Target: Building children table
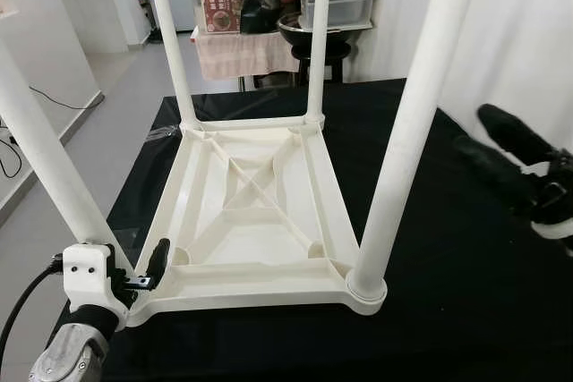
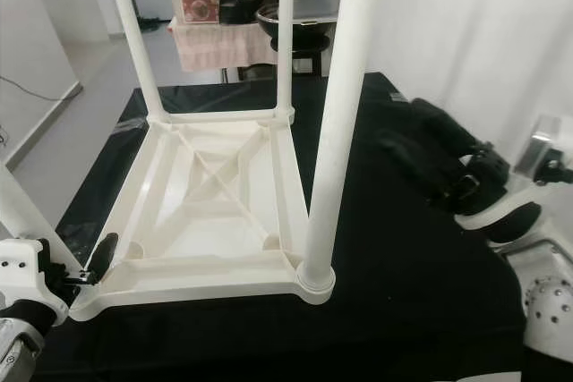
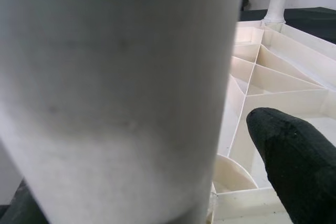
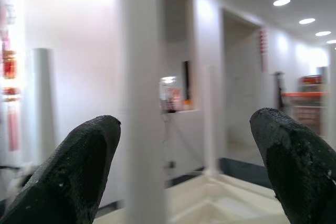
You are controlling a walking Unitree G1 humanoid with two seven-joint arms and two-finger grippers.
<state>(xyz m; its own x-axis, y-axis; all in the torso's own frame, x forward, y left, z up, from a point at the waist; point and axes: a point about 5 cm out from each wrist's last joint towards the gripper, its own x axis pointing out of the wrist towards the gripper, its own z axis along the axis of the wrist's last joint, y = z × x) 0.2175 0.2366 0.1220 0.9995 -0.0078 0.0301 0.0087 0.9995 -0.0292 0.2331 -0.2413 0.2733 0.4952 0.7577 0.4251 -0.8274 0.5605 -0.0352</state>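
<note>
Left gripper (image 1: 148, 275), head views: fingers open around the near-left leg (image 1: 45, 163) at its base; the table top (image 1: 251, 212) lies upside down on the black cloth (image 1: 448, 310), four legs standing in its corners. Left wrist view: that leg (image 3: 115, 98) sits hard against one finger (image 3: 294, 161). Right wrist view: right gripper (image 4: 184, 166) spread wide, empty, facing the near-right leg (image 1: 407, 145). Advice: keep the near-left leg plumb and press straight down until seated.

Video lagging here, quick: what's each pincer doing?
Left pincer: open at the near-left table leg.
Right pincer: open, holding nothing.
</note>
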